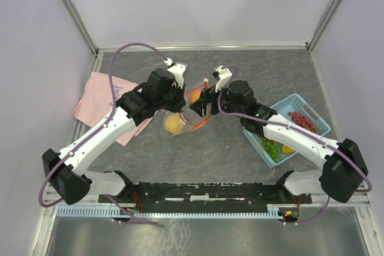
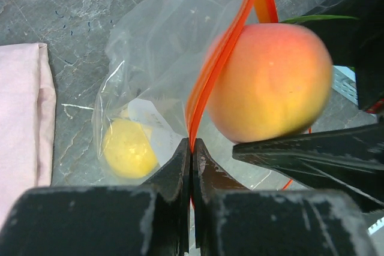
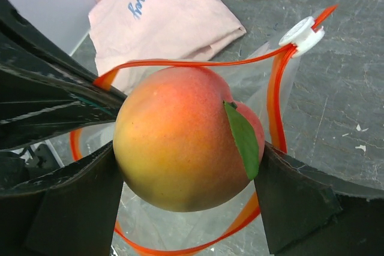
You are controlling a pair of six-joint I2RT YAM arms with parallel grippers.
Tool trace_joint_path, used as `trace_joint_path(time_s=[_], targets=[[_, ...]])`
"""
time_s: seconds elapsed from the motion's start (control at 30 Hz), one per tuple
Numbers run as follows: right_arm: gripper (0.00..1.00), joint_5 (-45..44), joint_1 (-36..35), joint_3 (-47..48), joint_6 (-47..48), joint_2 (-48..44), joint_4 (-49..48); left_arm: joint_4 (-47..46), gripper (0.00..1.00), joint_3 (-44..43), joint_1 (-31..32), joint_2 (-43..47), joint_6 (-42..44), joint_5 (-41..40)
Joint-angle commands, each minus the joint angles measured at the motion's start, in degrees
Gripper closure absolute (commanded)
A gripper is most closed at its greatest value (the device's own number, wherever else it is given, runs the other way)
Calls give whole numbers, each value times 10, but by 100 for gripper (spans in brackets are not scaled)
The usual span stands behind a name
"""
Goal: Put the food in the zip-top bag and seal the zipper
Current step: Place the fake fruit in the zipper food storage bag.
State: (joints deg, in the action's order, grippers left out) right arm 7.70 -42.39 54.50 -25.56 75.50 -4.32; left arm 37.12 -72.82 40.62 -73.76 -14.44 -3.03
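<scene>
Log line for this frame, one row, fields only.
left gripper: shut on zipper | right gripper: shut on peach, at zip-top bag mouth | inside: yellow fruit | seal: open

Pink cloth [image 2: 24, 124]: cut off at 9 o'clock, left wrist view.
Orange-red zipper strip [image 2: 216, 70]: runs off at 12 o'clock there.
Orange-yellow round toy peach [image 2: 270, 82]: 3 o'clock rim blurred.
Yellow round fruit [image 2: 128, 147] inside crinkly clear plastic bag [image 2: 150, 46]: hazy, kind unclear.
Light-blue plastic basket [image 1: 315, 112]: partly under right arm [image 1: 294, 133].
</scene>
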Motion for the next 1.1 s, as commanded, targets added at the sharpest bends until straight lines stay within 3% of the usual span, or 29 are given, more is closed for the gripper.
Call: trace_joint_path(time_s=[0.0,0.5,0.77,1.07], targets=[[29,10,-2,19,23,18,3,-32,97,-10,1,18,-9,24],[0,-77,-1,55,-20,61,19,-47,97,7,2,20,-20,51],[1,-60,-1,79,-15,55,49,-45,97,13,2,16,-22,31],[3,-55,-2,132,49,-7,205,-35,97,13,1,11,-27,0]])
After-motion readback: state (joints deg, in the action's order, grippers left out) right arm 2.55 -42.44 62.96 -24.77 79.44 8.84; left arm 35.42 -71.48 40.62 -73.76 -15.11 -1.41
